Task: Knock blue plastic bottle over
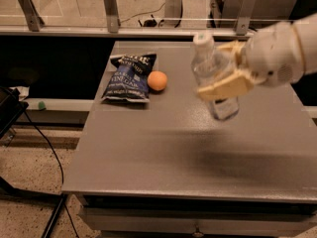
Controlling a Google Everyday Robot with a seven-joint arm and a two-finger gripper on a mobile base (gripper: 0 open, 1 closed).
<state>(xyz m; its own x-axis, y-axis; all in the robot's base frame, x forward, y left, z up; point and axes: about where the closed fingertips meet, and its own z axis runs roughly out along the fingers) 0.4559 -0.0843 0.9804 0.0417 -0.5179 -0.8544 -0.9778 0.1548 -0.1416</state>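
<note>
The blue plastic bottle (214, 83) is clear with a white cap and a printed label. It is tilted, cap leaning up and to the left, and its base hangs above the grey table (163, 157), with a blurred shadow under it. My gripper (225, 68) comes in from the right and is shut on the bottle's middle. One cream finger (224, 87) lies across the near side and the other sits behind the bottle.
A dark blue chip bag (127, 77) lies at the table's back left with an orange (157, 81) beside it. A glass railing with metal posts (110, 8) runs behind the table. Black cables (47, 148) trail on the floor at left.
</note>
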